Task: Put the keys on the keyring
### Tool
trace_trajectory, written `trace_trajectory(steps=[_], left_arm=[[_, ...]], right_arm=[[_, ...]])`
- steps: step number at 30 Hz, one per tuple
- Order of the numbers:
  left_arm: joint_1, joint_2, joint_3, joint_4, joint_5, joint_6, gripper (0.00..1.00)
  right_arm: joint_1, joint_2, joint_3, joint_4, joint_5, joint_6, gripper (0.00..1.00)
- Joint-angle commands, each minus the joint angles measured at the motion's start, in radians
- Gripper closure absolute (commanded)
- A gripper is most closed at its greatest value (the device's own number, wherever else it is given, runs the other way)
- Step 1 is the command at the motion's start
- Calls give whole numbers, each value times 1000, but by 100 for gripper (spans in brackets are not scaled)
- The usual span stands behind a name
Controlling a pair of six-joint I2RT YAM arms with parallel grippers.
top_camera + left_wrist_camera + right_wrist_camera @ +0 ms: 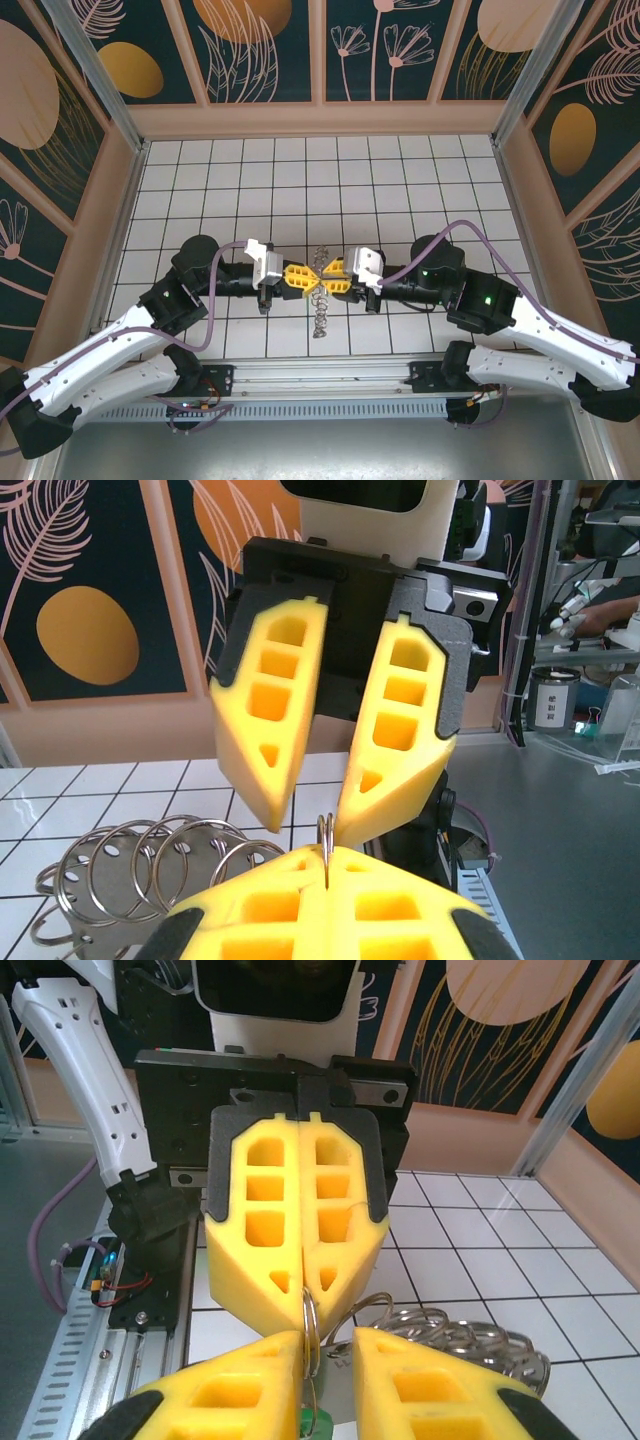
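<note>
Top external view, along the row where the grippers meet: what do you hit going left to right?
left arm → left gripper → ring chain → right gripper → right arm

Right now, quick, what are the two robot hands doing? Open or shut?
Left gripper: jaws shut on the thin metal ring.
Right gripper: jaws slightly open on either side of that ring, not pinching it.
</note>
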Motion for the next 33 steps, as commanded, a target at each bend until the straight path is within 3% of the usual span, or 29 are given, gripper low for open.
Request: trace_trajectory(steps=[1,11,20,24,29,33], left_arm=[[-4,-18,21,55,21,-3,100],[-5,-33,9,107,37,-40,100],[-4,-7,16,80,32,-29,100],[-5,12,57,-40,2,22,100],[-5,34,155,-294,-140,129,79],[-5,65,209,-414,-210,181,74]], right_arm=[[6,4,-10,36,-21,8,82],[7,6,-17,33,-36,11,81],[5,-4,-15,40,-47,-9,100],[4,-11,-6,26,-20,-16,100],[4,-6,31,-45,72,-19,100],[4,38,74,-122,109,-28,100]])
